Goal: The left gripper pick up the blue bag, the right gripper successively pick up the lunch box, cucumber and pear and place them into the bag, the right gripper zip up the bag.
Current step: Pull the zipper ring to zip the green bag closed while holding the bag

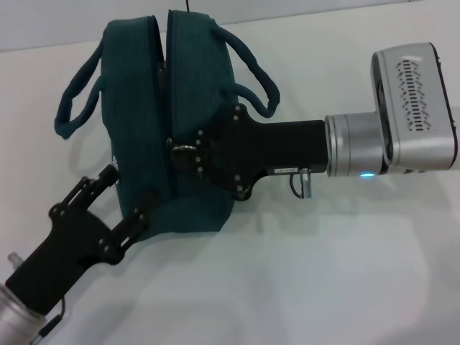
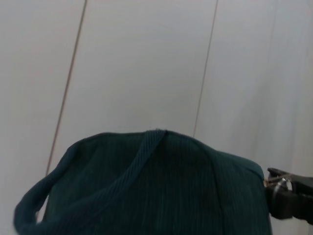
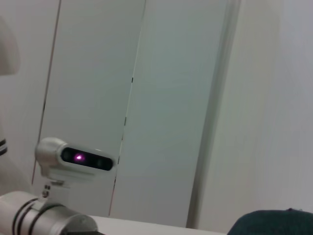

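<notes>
At frame centre the right gripper [image 1: 185, 154] pinches the blue bag's [image 1: 136, 108] zipper to close it, while the left gripper [image 1: 123, 201], lower left, is still closing around the bag's end to steady it.

Soft, even light fills the room and the white table [image 1: 323, 273] looks bright, almost washed out. The blue bag [image 1: 172, 122] throws only a faint shadow along its near edge. Up close the bag's fabric goes dim and blurry, while the pale wall panels [image 3: 166, 98] behind look hazy.
</notes>
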### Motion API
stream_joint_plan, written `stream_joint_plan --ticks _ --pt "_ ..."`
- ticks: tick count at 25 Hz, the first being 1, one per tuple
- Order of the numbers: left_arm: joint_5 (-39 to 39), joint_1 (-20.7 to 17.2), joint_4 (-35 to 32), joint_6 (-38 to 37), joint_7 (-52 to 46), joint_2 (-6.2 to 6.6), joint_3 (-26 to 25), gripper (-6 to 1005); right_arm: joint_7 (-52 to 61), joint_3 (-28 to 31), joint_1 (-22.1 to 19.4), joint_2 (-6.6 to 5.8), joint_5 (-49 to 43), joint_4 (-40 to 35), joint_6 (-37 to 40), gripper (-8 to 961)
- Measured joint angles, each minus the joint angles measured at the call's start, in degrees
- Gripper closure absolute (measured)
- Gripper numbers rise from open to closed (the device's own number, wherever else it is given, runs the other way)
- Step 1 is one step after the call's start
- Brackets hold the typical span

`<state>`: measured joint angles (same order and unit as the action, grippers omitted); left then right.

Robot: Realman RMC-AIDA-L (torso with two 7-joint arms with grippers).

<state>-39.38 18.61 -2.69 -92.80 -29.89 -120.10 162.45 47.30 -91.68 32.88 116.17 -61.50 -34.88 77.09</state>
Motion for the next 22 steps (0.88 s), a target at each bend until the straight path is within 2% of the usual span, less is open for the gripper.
stream_joint_plan --ticks 8,15,22 --pt "-1.1 2.3 -0.4 2.6 0.1 0.05 -0.1 364 0.2 -0.7 -0.9 0.00 0.1 0.6 0.5 944" --pt "-0.6 2.6 -0.7 3.9 3.4 -0.05 0.1 562 0.3 -0.7 -2.1 0.00 2.1 0.9 1.9 944" --pt "1.1 2.9 -0.9 4.1 6.9 -0.22 0.3 645 -0.4 -0.9 -2.0 0.00 7.8 3.6 3.0 944"
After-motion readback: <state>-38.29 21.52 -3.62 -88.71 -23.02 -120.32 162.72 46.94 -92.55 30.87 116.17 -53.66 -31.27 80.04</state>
